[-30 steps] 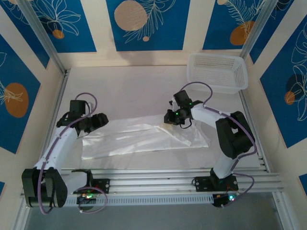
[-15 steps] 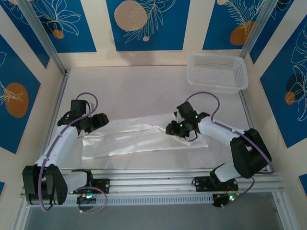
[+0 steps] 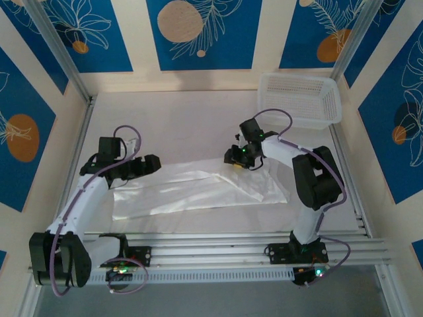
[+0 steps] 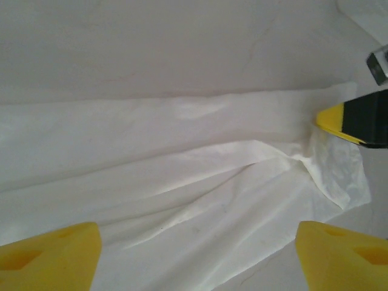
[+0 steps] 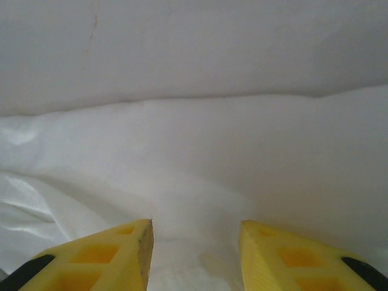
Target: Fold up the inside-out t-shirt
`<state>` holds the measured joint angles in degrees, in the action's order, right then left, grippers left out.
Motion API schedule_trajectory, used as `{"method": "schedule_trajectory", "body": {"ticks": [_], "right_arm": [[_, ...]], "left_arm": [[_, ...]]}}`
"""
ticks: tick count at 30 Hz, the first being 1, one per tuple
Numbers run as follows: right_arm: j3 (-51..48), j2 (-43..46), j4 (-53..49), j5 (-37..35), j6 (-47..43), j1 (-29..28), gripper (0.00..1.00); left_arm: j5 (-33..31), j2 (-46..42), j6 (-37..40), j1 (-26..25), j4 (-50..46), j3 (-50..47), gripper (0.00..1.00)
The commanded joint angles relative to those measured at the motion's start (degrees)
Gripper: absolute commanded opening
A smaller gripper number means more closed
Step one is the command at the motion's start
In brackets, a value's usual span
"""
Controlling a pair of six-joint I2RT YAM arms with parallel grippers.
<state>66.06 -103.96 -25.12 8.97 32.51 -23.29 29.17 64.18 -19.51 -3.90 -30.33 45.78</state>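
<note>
The inside-out t-shirt (image 3: 198, 188) lies as a long white strip across the table, creased along its length. My left gripper (image 3: 151, 163) hovers over the shirt's far left edge, jaws wide open, cloth (image 4: 182, 182) spread beneath them. In the left wrist view its yellow fingertips (image 4: 54, 257) frame the cloth. My right gripper (image 3: 232, 158) sits at the shirt's far right edge, open, with nothing pinched. In the right wrist view the gripper (image 5: 195, 242) has the shirt (image 5: 212, 163) just below it. One yellow finger of the right gripper (image 4: 339, 120) shows in the left wrist view.
A white mesh basket (image 3: 301, 99) stands at the back right corner. Bare table (image 3: 178, 125) stretches behind the shirt. Aluminium rails (image 3: 211, 241) run along the near edge by the arm bases. Panel walls close in both sides.
The right gripper opened and let go of the shirt, swung toward the front, then came back to the far edge. The left gripper opened wider and shifted right over the cloth.
</note>
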Motion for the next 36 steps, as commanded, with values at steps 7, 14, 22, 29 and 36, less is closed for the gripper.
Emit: {"method": "schedule_trajectory", "body": {"ticks": [7, 14, 22, 29, 36], "right_arm": [[-3.38, 1.69, -0.99, 7.79, -2.27, -0.62, 0.24], [-5.72, 7.12, -2.82, 8.13, -2.24, -1.35, 0.0], [-17.83, 16.72, 0.6, 13.76, 3.18, -8.79, 0.26], [-19.42, 25.59, 2.53, 5.51, 6.44, 2.85, 0.39], [-15.53, 14.14, -0.2, -0.23, 6.38, 10.37, 0.02]], "left_arm": [[3.62, 0.77, 2.19, -3.17, 2.71, 0.19, 0.89], [-0.2, 1.54, 2.54, -3.85, 1.12, 0.36, 0.89], [-1.16, 2.79, 2.26, -4.35, 1.23, 0.19, 0.89], [-10.07, 5.19, -1.8, -5.24, 0.06, 1.3, 0.84], [-32.05, 8.69, -14.88, -5.23, -8.24, 3.74, 0.0]]}}
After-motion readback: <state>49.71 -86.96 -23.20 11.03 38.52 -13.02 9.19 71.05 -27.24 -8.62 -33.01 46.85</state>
